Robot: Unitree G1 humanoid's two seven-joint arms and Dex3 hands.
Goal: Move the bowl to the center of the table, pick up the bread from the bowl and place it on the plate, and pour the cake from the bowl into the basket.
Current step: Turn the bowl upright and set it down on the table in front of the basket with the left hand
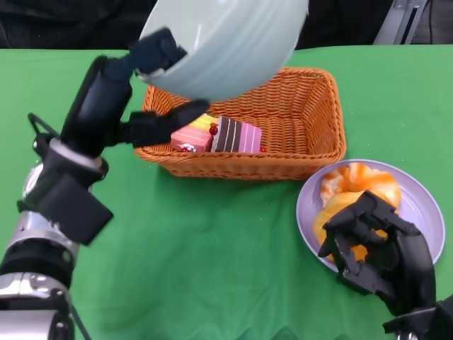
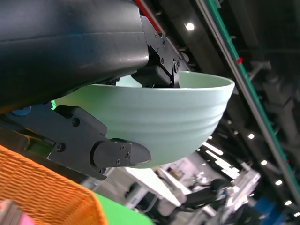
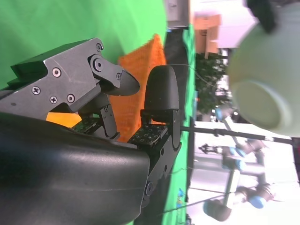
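Nearest, right hand [image 1: 379,251] over near rim of round lilac plate [image 1: 425,205], fingers curled loosely, nothing held, fingertips in the air above glazed orange bread [image 1: 357,185] lying on plate. Beyond it, left hand [image 1: 152,92] raised, holding pale green ribbed bowl [image 1: 226,42] by rim, fingers inside and outside wall, bowl tipped above far-left part of orange wicker basket [image 1: 304,120]. Just under that hand, pink and brown layered cake slices [image 1: 219,136] lying in basket, on green tablecloth [image 1: 212,248].
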